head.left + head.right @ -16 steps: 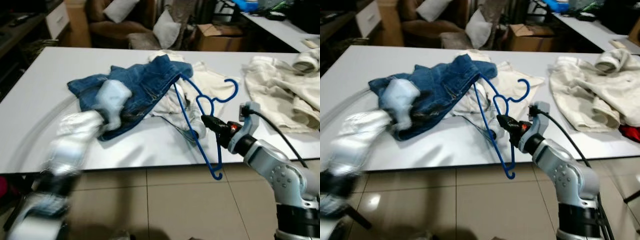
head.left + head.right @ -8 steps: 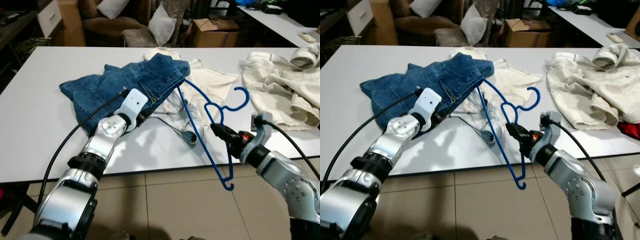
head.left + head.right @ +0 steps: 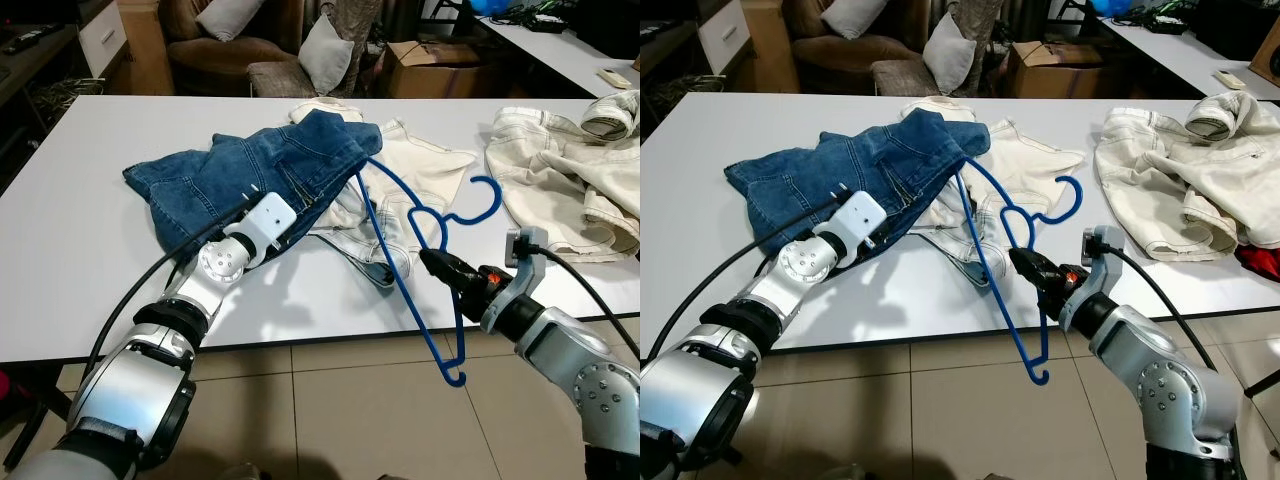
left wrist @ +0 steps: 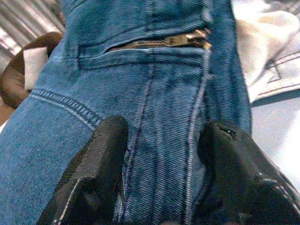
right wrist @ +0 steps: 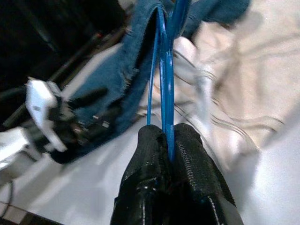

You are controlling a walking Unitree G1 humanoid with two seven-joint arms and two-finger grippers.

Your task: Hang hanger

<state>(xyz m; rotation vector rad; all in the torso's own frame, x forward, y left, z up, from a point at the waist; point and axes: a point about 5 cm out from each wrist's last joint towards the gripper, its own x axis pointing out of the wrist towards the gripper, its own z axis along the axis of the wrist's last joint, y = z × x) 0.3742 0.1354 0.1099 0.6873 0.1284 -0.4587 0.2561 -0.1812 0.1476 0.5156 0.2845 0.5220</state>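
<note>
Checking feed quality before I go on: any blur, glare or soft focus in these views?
Both eye views sharp, evenly lit; soft shadow under the left gripper. Left wrist view: fingers soft, jeans crisp. Right wrist view: blurry beyond the blue hanger in the right gripper.

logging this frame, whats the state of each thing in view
blue hanger: pinched in the right gripper, one end inside the jeans, other end past the table edge
right gripper: shut on the blue hanger
jeans: crumpled on the white table, one part on the hanger
left gripper: open, fingers either side of a fold of the jeans
cream clothes: lying rumpled on the table
</note>
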